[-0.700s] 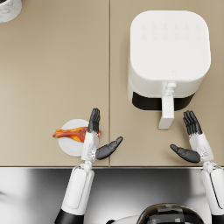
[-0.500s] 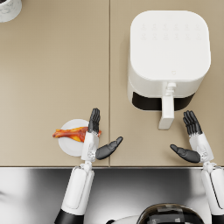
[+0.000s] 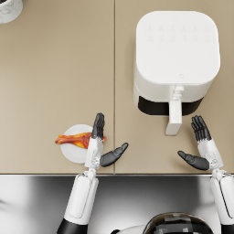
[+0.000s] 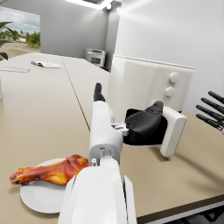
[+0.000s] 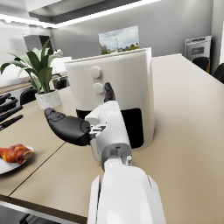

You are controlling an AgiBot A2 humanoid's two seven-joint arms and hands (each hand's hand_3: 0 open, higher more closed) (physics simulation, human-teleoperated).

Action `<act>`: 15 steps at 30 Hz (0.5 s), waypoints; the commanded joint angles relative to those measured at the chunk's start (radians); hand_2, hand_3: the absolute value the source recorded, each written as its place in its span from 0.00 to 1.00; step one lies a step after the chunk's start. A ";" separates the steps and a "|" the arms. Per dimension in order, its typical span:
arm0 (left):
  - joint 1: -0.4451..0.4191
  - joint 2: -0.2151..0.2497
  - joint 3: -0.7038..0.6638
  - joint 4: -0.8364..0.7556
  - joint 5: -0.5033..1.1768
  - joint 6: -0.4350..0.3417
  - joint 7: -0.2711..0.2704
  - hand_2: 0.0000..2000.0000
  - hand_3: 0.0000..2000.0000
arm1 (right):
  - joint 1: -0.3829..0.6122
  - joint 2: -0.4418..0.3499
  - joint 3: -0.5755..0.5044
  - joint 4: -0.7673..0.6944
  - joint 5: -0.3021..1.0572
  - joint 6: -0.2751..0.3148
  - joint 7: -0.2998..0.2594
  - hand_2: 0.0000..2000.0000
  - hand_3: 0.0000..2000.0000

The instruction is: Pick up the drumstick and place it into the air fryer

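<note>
A reddish-brown drumstick lies on a small white plate near the table's front edge; it also shows in the left wrist view as the drumstick on the plate. My left hand hovers open just right of the plate, fingers together, holding nothing. The white air fryer stands at the back right with its drawer shut and its handle pointing toward me. My right hand is open to the right of that handle.
A white pot sits at the far left corner of the beige table. The table's front edge runs just behind both wrists. A potted plant stands further off in the right wrist view.
</note>
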 commanded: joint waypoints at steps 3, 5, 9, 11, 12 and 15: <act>-0.005 0.008 -0.007 0.012 0.000 -0.046 -0.046 0.00 0.00 | 0.025 -0.025 0.019 -0.002 0.000 -0.045 0.046 0.00 0.00; -0.003 0.015 -0.021 0.014 0.000 -0.059 -0.058 0.00 0.00 | 0.031 -0.035 0.022 -0.013 0.000 -0.058 0.059 0.00 0.00; -0.030 0.015 -0.051 -0.015 0.133 -0.069 -0.069 0.00 0.00 | 0.046 -0.057 0.031 -0.033 0.088 -0.068 0.069 0.00 0.00; -0.036 0.018 -0.069 -0.011 0.222 -0.070 -0.070 0.00 0.00 | 0.055 -0.067 0.029 -0.058 0.177 -0.070 0.071 0.00 0.00; -0.035 0.021 -0.078 -0.006 0.267 -0.071 -0.071 0.00 0.00 | 0.060 -0.073 0.032 -0.071 0.222 -0.070 0.071 0.00 0.00; -0.049 0.023 -0.102 -0.010 0.401 -0.072 -0.072 0.00 0.00 | 0.065 -0.084 0.039 -0.105 0.322 -0.071 0.072 0.00 0.00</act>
